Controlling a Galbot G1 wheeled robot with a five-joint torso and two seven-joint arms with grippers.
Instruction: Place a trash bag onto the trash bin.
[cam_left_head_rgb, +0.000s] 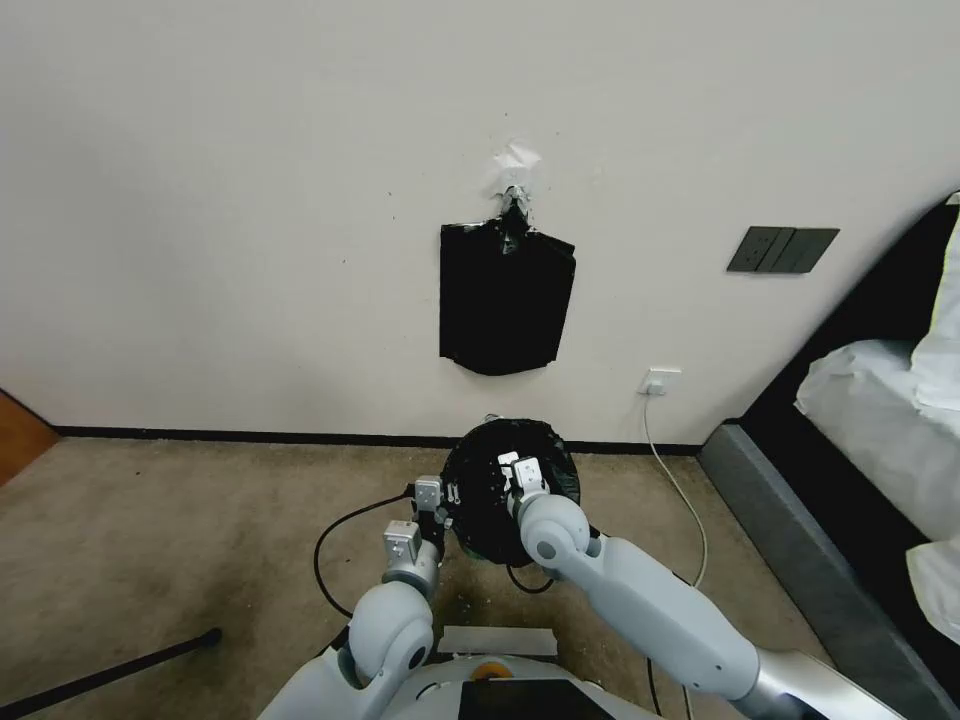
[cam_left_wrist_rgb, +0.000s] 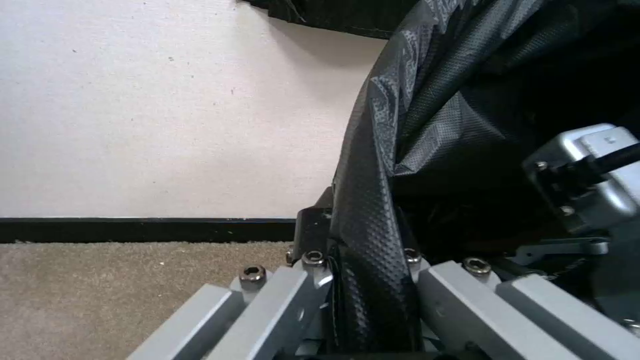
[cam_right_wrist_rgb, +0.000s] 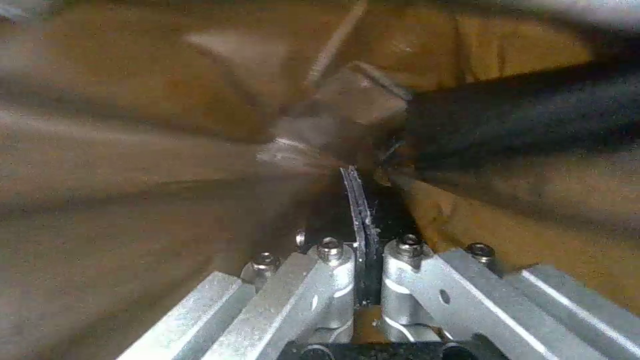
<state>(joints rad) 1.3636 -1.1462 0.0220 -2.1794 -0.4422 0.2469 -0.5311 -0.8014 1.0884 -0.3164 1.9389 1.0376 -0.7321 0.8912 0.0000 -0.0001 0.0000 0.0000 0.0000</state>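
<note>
- Working low over the carpet (cam_left_head_rgb: 150, 520), both arms reach forward from the robot's body to the bin standing near the foot of the wall.
- Left gripper (cam_left_wrist_rgb: 363, 280): jaws clamped on a fold of the trash bag (cam_left_wrist_rgb: 467, 100) at the bin's left side; the textured black film runs straight up between them.
- Right gripper (cam_right_wrist_rgb: 363, 240): jaws pressed together with nothing between them, reaching down inside the trash bag (cam_right_wrist_rgb: 358, 210).
- Head view: the trash bag (cam_left_head_rgb: 490, 500) drapes over the trash bin and covers it completely, and the cream wall is visible behind it. Left gripper (cam_left_head_rgb: 436, 500) at the left edge, right gripper (cam_left_head_rgb: 520, 472) inside the opening.
- Farther back: a flat black pack of bags (cam_left_head_rgb: 505, 305) hangs on the wall; a white cable (cam_left_head_rgb: 675, 480) drops from the socket; a bed (cam_left_head_rgb: 880, 400) stands to the right.
- Risks, my judgement: the film is thin, so pulling hard on the left grip could tear it; an uneven pull could tip the light bin or slip the hem off the rim.
</note>
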